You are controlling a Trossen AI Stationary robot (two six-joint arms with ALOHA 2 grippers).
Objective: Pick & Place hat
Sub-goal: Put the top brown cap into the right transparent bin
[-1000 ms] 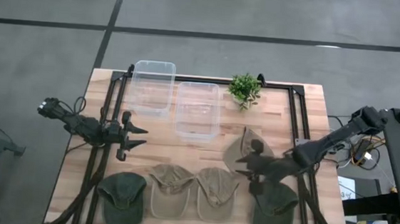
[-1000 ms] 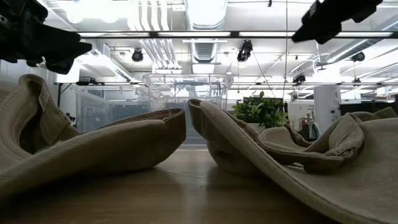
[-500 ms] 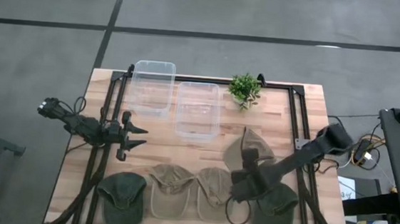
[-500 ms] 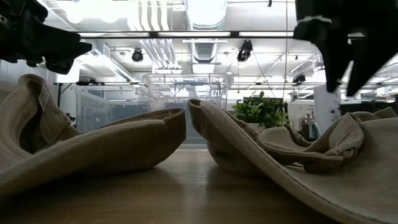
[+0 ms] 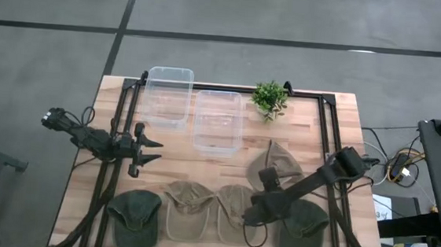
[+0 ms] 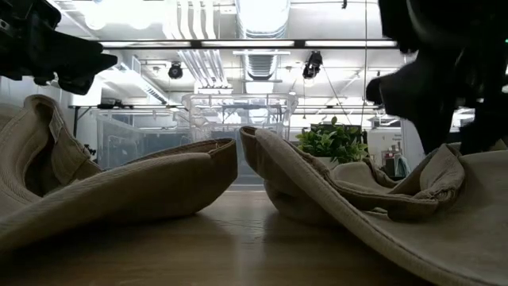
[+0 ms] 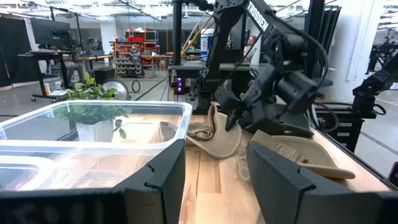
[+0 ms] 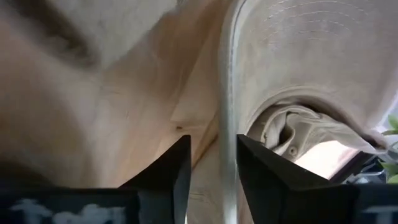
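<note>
Hats lie in a row along the wooden table's (image 5: 339,117) near edge, and the right gripper (image 5: 249,215) is down on the tan hat (image 5: 233,207) behind the row, fingers (image 8: 166,171) partly apart astride its brim edge, grip unconfirmed. Left gripper (image 5: 149,151) waits partly open, empty. Clear bins (image 5: 167,96) and a small plant (image 5: 270,98) stand behind; grey floor surrounds.

Your dark two-finger right gripper (image 5: 251,215) reaches low across the table's front on its outstretched arm, fingers (image 8: 166,173) narrowly parted. Your dark two-finger left gripper (image 5: 149,150) waits at the left, fingers spread.
</note>
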